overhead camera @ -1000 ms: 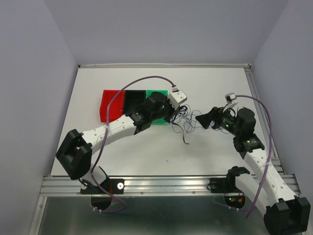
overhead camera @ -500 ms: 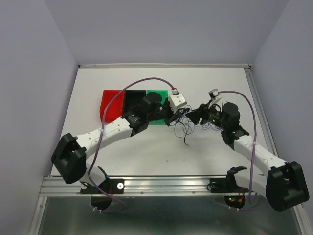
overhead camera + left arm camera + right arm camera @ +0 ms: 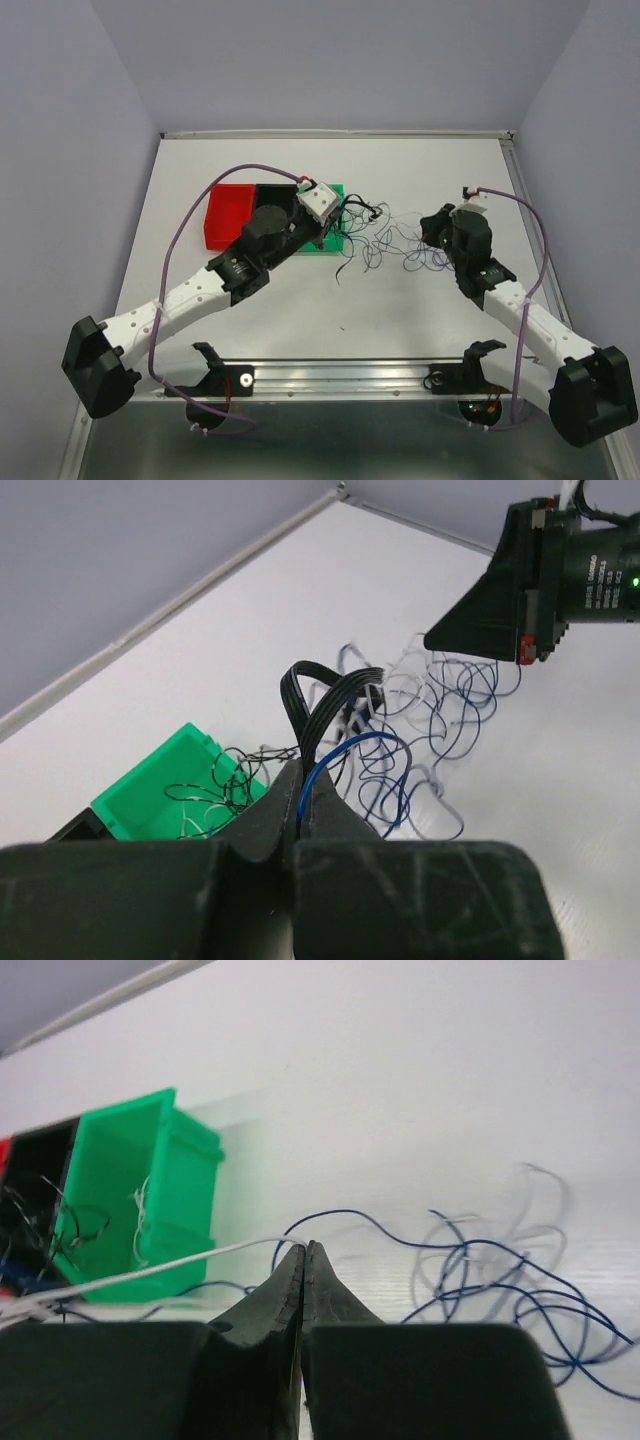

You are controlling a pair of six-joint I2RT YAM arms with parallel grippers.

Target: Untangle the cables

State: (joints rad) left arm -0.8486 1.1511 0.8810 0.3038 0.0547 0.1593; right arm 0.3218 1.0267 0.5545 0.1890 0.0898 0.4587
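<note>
Jaws of the left gripper (image 3: 298, 772) are pressed together, clamping a blue wire (image 3: 368, 736) and a black ribbon cable (image 3: 292, 705) that loops upward from the tips. Jaws of the right gripper (image 3: 303, 1248) are likewise together, pinching a white wire (image 3: 150, 1271) that runs toward 9 o'clock across the green bin (image 3: 185, 1175). In the top view, the cables (image 3: 395, 238) lie as a loose tangle on the white table (image 3: 300, 300) between both grippers, at 3 o'clock of the green bin. Some thin strands hang inside that bin. A black bin (image 3: 272, 194) and a red bin (image 3: 215, 236) adjoin at its 9 o'clock.
</note>
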